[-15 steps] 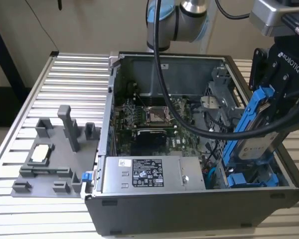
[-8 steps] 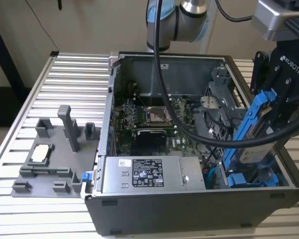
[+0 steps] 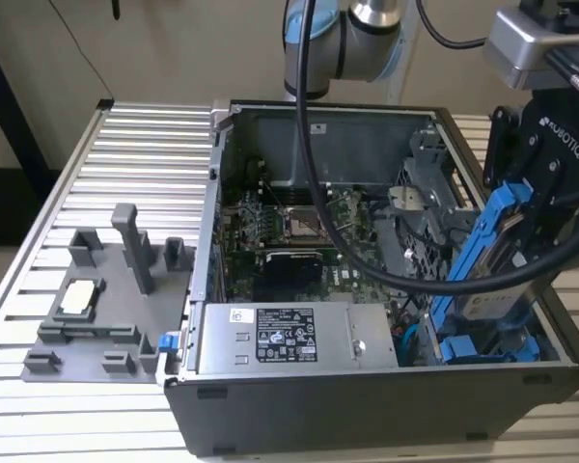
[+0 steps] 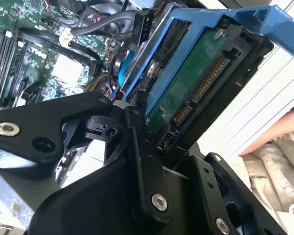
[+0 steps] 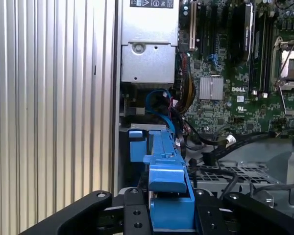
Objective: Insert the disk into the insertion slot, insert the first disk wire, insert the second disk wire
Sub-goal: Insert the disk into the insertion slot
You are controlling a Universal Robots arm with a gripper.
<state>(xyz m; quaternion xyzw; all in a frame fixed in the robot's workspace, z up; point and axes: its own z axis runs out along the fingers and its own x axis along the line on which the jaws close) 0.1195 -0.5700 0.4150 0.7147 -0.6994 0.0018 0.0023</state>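
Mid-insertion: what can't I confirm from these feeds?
Exterior view: whether the disk sits in the insertion slot; the disk's own lower end covers the meeting point.
First wrist view: the disk's leading end, hidden behind its edge-on blue carrier.
Second wrist view: part of the disk's connector edge, covered by the end effector.

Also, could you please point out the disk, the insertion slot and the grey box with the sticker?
disk point(image 4: 186, 93), second wrist view, on its green circuit board.
insertion slot point(image 3: 482, 349), exterior view, on a blue rail.
grey box point(image 3: 362, 338), exterior view, on its bare metal face.
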